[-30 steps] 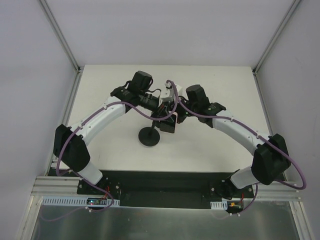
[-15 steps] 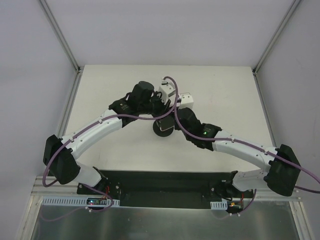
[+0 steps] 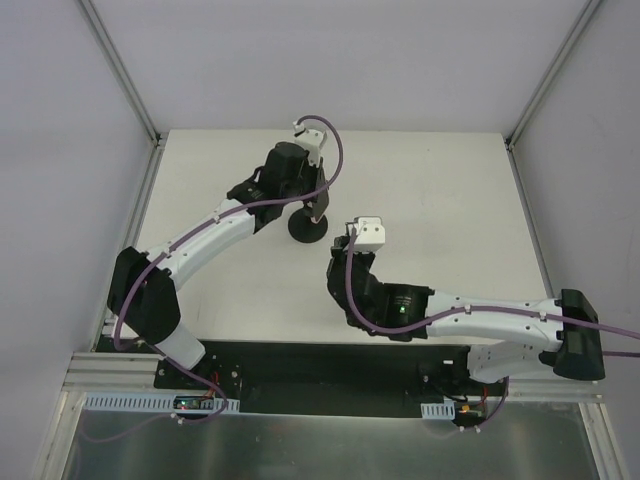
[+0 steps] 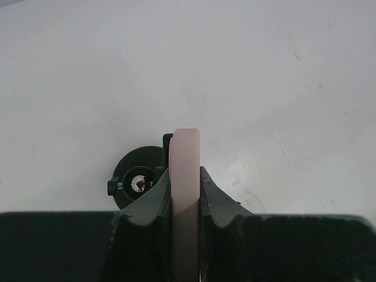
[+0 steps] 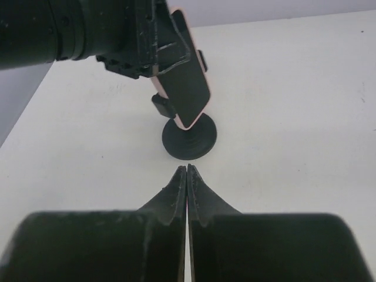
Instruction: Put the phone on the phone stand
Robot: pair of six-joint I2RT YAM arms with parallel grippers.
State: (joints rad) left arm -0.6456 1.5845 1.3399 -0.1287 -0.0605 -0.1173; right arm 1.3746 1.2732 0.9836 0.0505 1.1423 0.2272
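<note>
The phone, a slim slab with rounded corners, a glossy black screen and a pale pink rim, hangs tilted in the air, pinched across its flat faces by the left gripper, whose two black fingers are clamped on either side of it. From the left wrist camera only the phone's smooth, matte pink edge shows, rising as a narrow vertical strip between the fingers. Directly beneath its lower end sits the phone stand, matte black, with a round flat disc base and a short post; a small bracket juts out just behind the phone's lower edge, and whether phone and bracket touch cannot be told. Seen from above by the left wrist camera, the stand appears as a dark disc with a shiny bolt head at its centre, just left of the pink edge. Below is the table, a flat white surface with faint scuffs and a dull finish. Nearer the bases, well apart from the stand, the right gripper points toward it, its tapered black fingers pressed together and holding nothing. In the top view a purple cable loops over the left arm's black wrist, and both arms show white links with black joints.
</note>
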